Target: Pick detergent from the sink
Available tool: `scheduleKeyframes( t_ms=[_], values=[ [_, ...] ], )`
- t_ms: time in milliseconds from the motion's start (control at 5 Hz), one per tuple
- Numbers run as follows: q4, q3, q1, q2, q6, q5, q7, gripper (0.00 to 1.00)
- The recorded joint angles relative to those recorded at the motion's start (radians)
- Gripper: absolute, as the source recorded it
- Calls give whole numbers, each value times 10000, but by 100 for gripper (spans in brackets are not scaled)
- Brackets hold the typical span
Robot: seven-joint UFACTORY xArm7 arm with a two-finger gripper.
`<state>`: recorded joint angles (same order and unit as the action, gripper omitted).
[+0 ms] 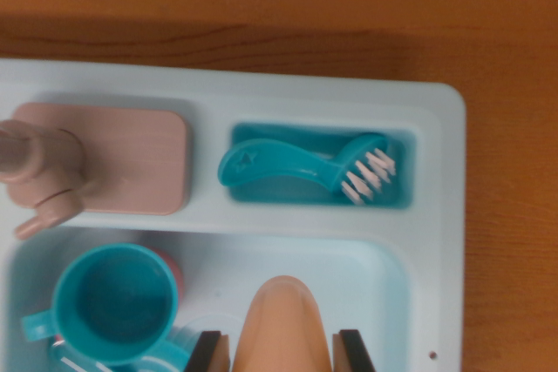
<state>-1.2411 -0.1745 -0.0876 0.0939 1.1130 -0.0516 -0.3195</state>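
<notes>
The detergent is a peach-orange bottle (283,320) with a rounded top, at the bottom middle of the wrist view, over the pale blue sink basin (384,276). My gripper (282,353) stands around it, and only the dark fingertips (209,350) show at the frame's lower edge. Both pads press against the bottle's sides, so the gripper is shut on it. The bottle's lower part is cut off by the frame edge.
A teal cup (113,302) stands in the basin to the left of the bottle, with something red (171,266) behind it. A pink faucet (39,176) rises from a pink base (131,158). A teal brush (305,167) lies in the rim compartment. Wooden tabletop (279,6) surrounds the sink.
</notes>
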Motion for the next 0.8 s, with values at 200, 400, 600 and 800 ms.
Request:
scheduleKeyframes(
  t_ms=[200, 400, 600, 800],
  values=[
    [-364, -7, 7, -117, 478, 36, 34, 100],
    [-364, -7, 7, -117, 478, 36, 34, 100],
    [-728, -14, 13, -233, 957, 73, 67, 100],
    [-728, -14, 13, -233, 957, 73, 67, 100]
  ],
)
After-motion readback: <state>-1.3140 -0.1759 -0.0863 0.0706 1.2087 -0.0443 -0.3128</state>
